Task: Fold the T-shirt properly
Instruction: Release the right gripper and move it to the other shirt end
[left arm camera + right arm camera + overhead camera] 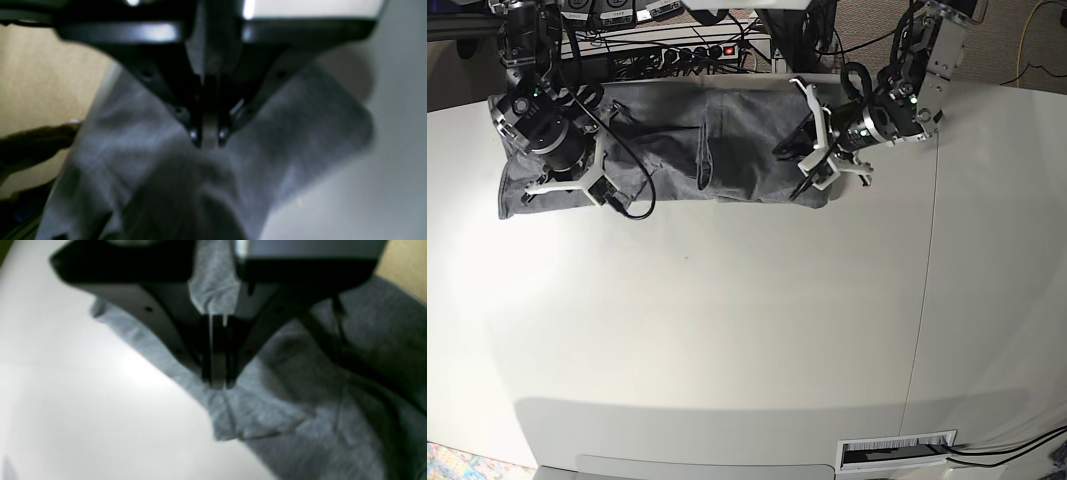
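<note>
Left hand (208, 138): fingers pressed together, empty, above the T-shirt (677, 140) at its end nearer the bench's far right.
Right hand (218, 381): also shut and empty, above the cloth toward the far left corner.
T-shirt: stretched as a long band along the far edge of the bench (727, 330), creased in the middle.
Progress: looks like a first lengthwise fold is in; the crosswise folds and tidying seem left.
Beyond: cables (677, 50) behind the far edge.
</note>
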